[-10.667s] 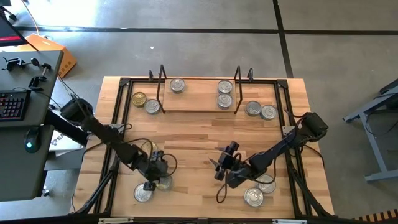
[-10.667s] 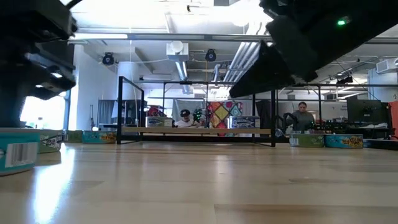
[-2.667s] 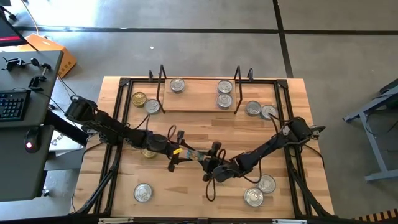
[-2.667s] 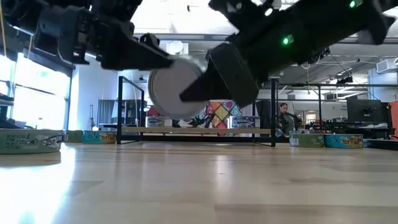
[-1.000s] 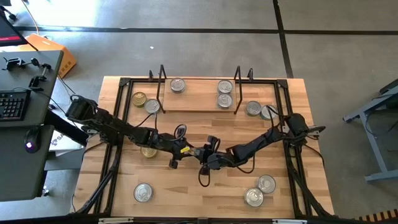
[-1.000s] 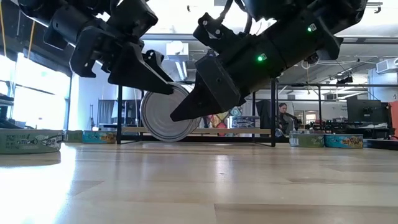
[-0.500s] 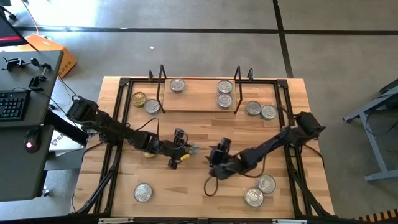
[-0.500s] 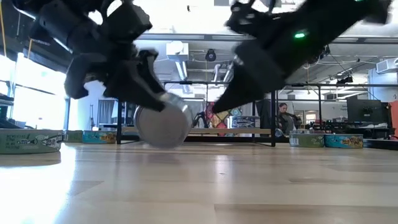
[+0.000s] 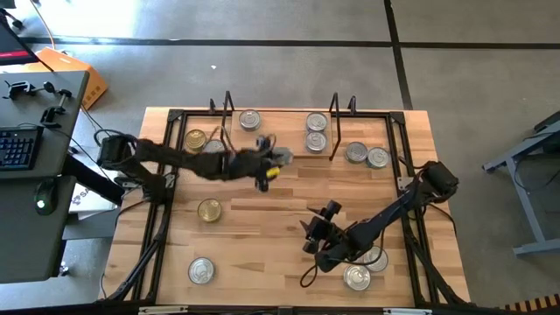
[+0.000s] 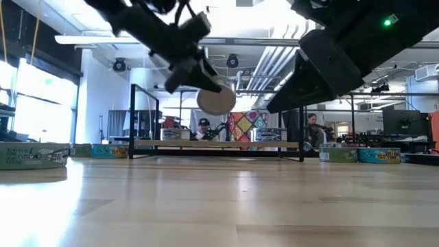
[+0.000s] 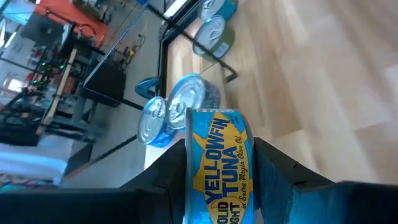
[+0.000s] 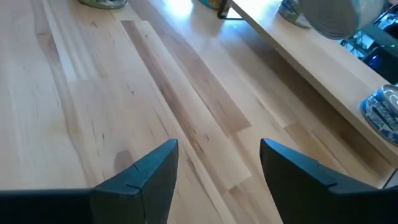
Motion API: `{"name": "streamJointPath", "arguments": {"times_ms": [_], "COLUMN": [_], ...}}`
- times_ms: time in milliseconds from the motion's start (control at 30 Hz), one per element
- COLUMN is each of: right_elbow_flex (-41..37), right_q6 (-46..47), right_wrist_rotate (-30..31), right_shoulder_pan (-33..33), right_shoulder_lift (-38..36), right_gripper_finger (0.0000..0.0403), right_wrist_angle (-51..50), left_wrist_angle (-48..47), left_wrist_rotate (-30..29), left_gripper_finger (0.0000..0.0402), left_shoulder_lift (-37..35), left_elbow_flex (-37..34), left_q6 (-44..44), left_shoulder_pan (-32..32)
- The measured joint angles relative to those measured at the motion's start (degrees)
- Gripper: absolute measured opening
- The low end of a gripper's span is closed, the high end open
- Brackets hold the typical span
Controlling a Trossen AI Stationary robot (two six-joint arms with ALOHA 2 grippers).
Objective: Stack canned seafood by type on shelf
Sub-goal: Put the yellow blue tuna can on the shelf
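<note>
1. Tin (image 11: pixel 217 168) sits clamped between the left gripper's (image 9: pixel 273 161) two dark fingers (image 11: pixel 165 171); its blue and yellow "Yellowfin Tuna" side label faces the left wrist view, so the fingers press on its flat ends.
2. Held that way, the tin's round axis runs across from finger to finger, and in the low view its pale round face (image 10: pixel 216 100) shows well above the tabletop. It must be turned flat before it can rest lid-up.
3. Seen from above, the left gripper hangs over the front edge of the shelf (image 9: pixel 280 138), between the two wire uprights and nearer the middle.
4. On the shelf, one silver-lidded tin (image 9: pixel 249 120) stands toward the left end and two (image 9: pixel 316 131) stand touching toward the right end. The carried tin lies between these groups, just in front of them.
5. My judgement: the next move turns on which group matches this tuna label, and I cannot read the lids on the shelf from above.
6. Right gripper (image 9: pixel 320 229) waits low at the table's front right, its fingers (image 12: pixel 140 174) spread wide with nothing between them, well apart from the shelf; the left arm is clearly the nearer.
7. Other tins remain loose on the table: a gold-lidded one (image 9: pixel 209 209) at left centre and more near the front.
</note>
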Motion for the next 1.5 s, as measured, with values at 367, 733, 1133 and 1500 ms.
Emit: {"name": "streamJointPath", "arguments": {"times_ms": [367, 733, 1133, 1500], "right_elbow_flex": [0.0, 0.0, 0.0, 0.0], "right_q6": [-0.1, 1.0, 1.0, 1.1], "right_wrist_rotate": [1.1, 0.8, 0.8, 0.7], "right_shoulder_pan": [-0.2, -0.1, -0.2, -1.0], "right_shoulder_lift": [0.0, 0.0, 0.1, 0.1], "right_gripper_finger": [0.022, 0.022, 0.022, 0.022], "right_wrist_angle": [-1.0, -1.2, -1.3, -1.2], "left_wrist_angle": [5.4, 6.8, 2.5, -9.0], "left_wrist_rotate": [3.8, 2.3, 5.2, 5.9], "left_gripper_finger": [0.0126, 0.0157, 0.024, 0.0259], "left_shoulder_lift": [9.1, 11.0, 11.0, 10.7], "left_elbow_flex": [0.0, 0.1, 0.0, 6.2], "left_q6": [7.8, 9.0, 5.7, -3.0], "left_shoulder_pan": [10.3, 11.7, 11.9, 11.5]}}
